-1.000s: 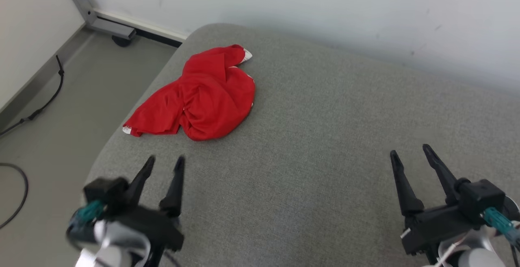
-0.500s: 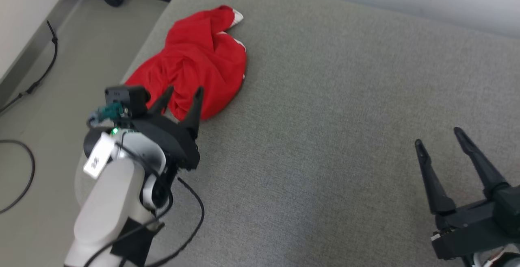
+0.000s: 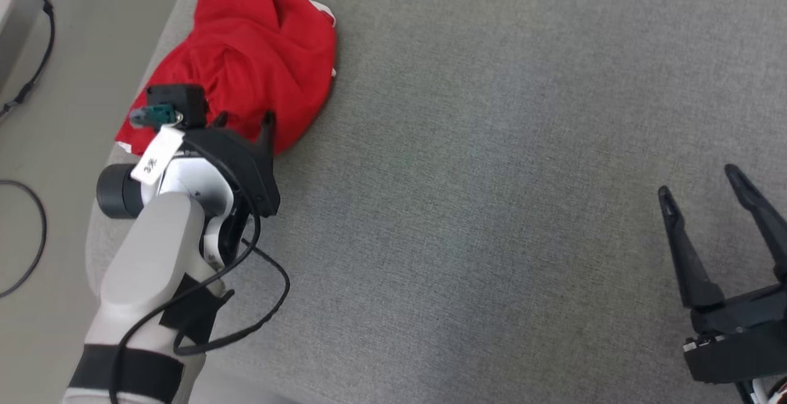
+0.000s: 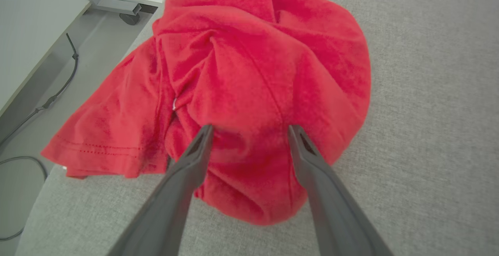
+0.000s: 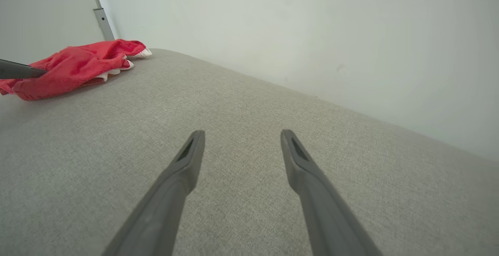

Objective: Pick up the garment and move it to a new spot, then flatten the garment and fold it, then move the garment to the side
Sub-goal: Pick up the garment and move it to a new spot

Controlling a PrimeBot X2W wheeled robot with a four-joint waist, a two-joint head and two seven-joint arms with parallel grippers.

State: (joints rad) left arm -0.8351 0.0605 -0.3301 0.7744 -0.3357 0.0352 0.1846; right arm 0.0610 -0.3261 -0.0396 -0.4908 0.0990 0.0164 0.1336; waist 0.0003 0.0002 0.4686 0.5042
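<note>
Left gripper [image 4: 247,131] is hovering wide open, empty, over the crumpled red cotton garment [image 4: 249,73] at the grey fabric cushion [image 3: 492,207]'s left edge. It's looking soft and light, probably best pinched at the bunched near fold. Right gripper [image 3: 698,179] is idling open, empty.

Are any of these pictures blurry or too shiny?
Left wrist view: the left tool looks big and a bit soft, likely because it sits close to the lens; the garment is sharp. Right wrist view: even light, no glare, right tool slightly soft. Head view: crisp, only faint shadows.
</note>
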